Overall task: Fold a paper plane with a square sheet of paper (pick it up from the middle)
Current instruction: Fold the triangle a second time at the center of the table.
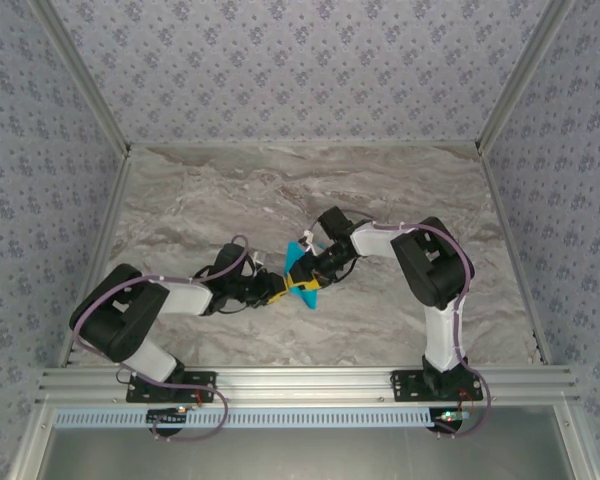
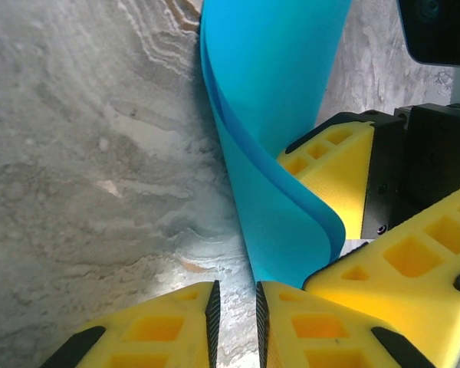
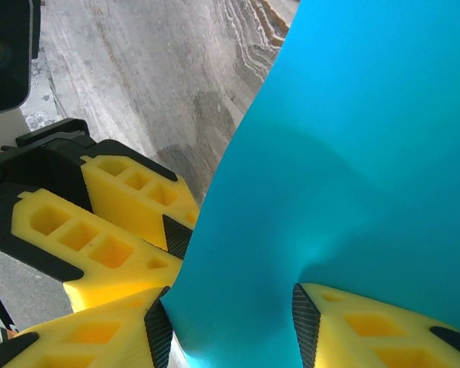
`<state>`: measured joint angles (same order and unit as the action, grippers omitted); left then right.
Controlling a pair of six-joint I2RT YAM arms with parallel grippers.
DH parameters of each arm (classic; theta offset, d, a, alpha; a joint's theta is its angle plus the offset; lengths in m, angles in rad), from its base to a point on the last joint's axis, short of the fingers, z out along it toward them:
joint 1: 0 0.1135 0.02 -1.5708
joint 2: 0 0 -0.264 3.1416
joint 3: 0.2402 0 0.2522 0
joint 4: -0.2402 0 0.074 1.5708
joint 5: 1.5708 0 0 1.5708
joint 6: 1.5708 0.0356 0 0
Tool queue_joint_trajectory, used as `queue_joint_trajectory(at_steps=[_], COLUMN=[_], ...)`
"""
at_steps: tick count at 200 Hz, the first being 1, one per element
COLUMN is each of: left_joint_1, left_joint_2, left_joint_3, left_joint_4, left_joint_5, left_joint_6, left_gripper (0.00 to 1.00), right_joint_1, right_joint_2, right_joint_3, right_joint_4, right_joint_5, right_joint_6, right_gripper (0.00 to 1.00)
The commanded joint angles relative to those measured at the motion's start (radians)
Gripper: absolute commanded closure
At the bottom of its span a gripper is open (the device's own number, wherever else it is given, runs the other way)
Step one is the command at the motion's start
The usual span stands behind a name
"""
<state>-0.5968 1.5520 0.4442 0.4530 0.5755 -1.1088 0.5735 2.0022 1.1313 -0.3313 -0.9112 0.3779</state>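
Observation:
The square sheet of paper (image 1: 306,293) is bright cyan and stands bowed off the marble table (image 1: 280,190), between the two grippers. In the right wrist view the sheet (image 3: 353,153) curves down between both pads of my right gripper (image 3: 230,326), whose jaws hold its curl at mid width. In the left wrist view the doubled, uncreased sheet (image 2: 276,92) runs between the right gripper's yellow fingers (image 2: 330,165). My left gripper (image 2: 235,299) sits just below the sheet's lower edge. Its pads are a narrow gap apart, with bare table showing between them. The paper's tip ends at the right pad.
Both arms meet at the table's middle, with the left gripper (image 1: 278,290) and right gripper (image 1: 317,266) nearly touching. Aluminium frame posts and patterned walls bound the table on three sides. The left gripper's fingers (image 3: 126,188) crowd the right wrist view's left side.

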Motion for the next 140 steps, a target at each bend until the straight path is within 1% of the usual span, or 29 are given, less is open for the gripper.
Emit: queue_joint_trajectory(at_steps=[1, 94, 122, 140], left_joint_1=[-0.006, -0.006, -0.006, -0.003], left_joint_2=[0.009, 0.007, -0.024, -0.069], left_joint_3=[0.023, 0.023, 0.027, 0.026], left_joint_4=[0.027, -0.013, -0.085, -0.159], left_joint_5=[-0.005, -0.011, -0.033, -0.071], left_joint_6=[0.011, 0.028, 0.057, 0.082], left_gripper=[0.77, 0.79, 0.79, 0.79], right_joint_1=[-0.027, -0.051, -0.057, -0.061], right_joint_2=[0.086, 0.069, 0.068, 0.07], right_joint_3=[-0.071, -0.096, -0.101, -0.103], right_joint_4=[-0.08, -0.056, -0.053, -0.05], right_joint_5=[0.223, 0.2, 0.197, 0.195], right_joint_6=[0.024, 0.036, 0.036, 0.036], right_gripper=[0.49, 0.5, 0.5, 0.5])
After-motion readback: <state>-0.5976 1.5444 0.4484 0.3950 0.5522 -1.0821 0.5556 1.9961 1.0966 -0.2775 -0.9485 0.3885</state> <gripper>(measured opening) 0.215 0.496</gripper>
